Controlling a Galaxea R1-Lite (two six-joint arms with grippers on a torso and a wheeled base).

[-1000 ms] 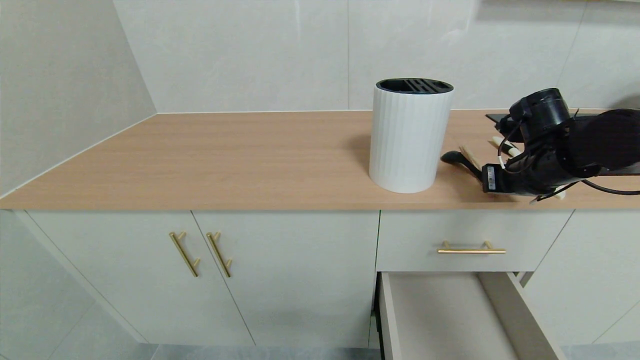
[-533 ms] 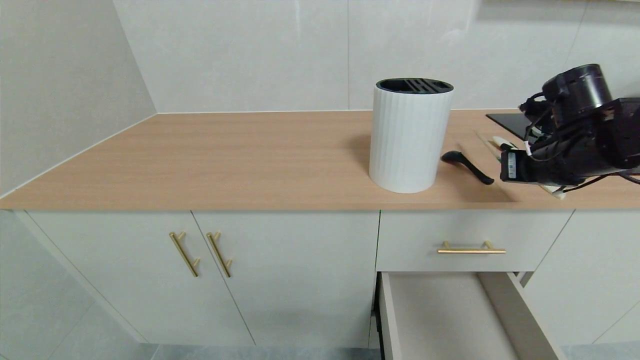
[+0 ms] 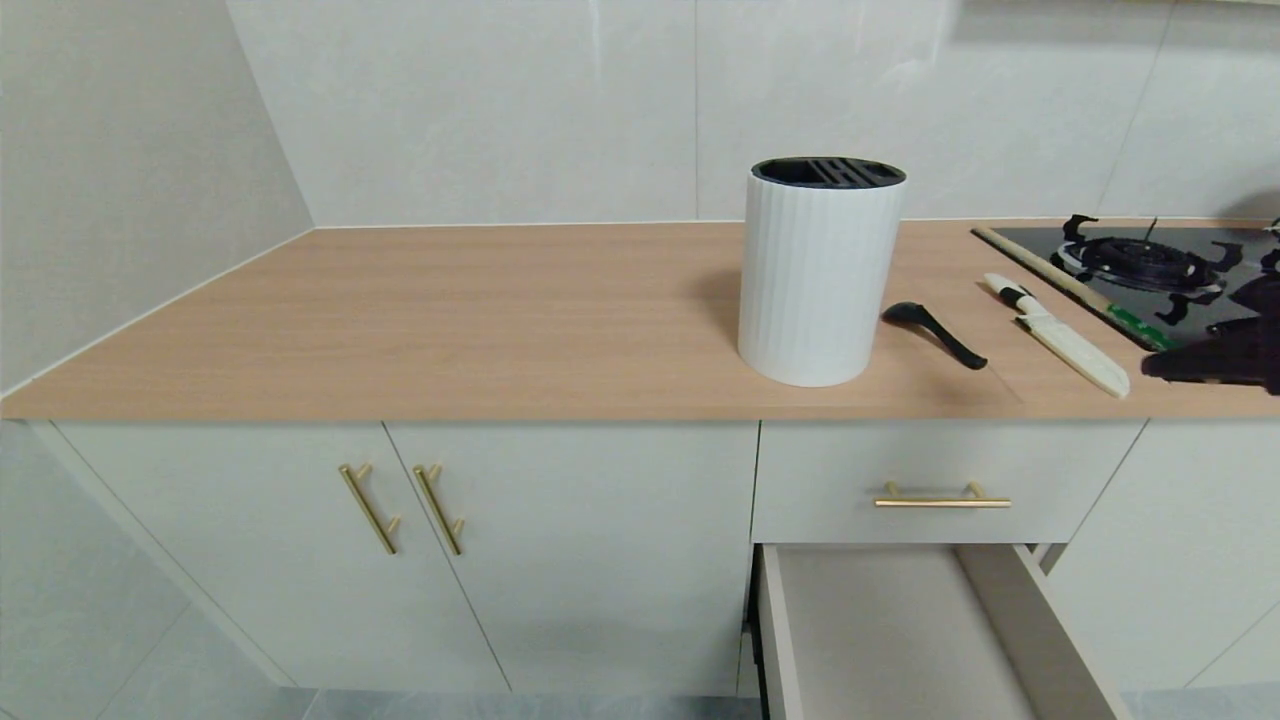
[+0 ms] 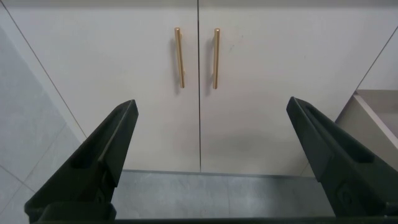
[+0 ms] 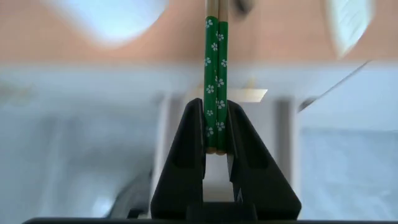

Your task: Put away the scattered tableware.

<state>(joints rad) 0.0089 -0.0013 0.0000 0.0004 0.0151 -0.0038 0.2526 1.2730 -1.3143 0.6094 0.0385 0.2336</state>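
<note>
Now, seen from my head, my right arm sits at the far right edge of the bench. Its pincer holds the chopsticks by their green ends, and they slant back along the stove. A second ago it lay low beside the white holder, covering the knife; it has since drawn back rightward. From my left wrist, the left pincer is spread wide before the cabinet doors. From my right wrist, the right pincer's fingers pinch both chopsticks tight.

The fingers clamp green flower-patterned chopsticks.
</note>
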